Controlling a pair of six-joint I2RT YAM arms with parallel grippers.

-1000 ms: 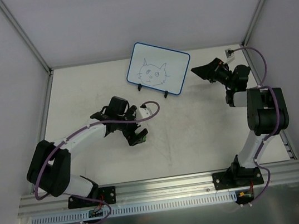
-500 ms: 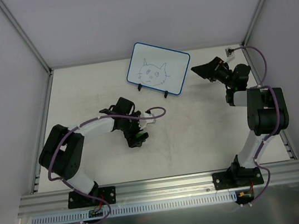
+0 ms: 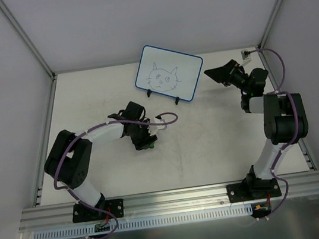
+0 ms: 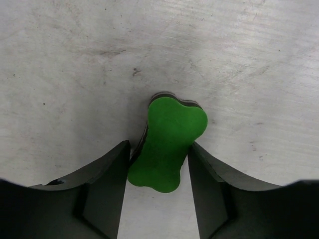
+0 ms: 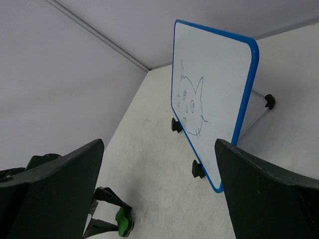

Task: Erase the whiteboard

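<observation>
From above, you had the whiteboard (image 3: 170,80) propped at a tilt on the far part of the table (image 3: 222,140), between the two arms. Your left gripper (image 3: 145,142) was down at the tabletop, well short of the board, with a speck of green at its tip. Your right gripper (image 3: 225,73) hung just to the right of the board, apart from it.

In the left wrist view, your fingers (image 4: 107,184) pressed against both flanks of the green eraser (image 4: 167,144), which lay on the table: a grasp on the eraser.

In the right wrist view, your right jaws stood spread wide with nothing between them. Beyond them the board rested on its black feet (image 5: 176,125), the cat face (image 5: 191,102) unwiped. The eraser showed low at left in the other gripper.
</observation>
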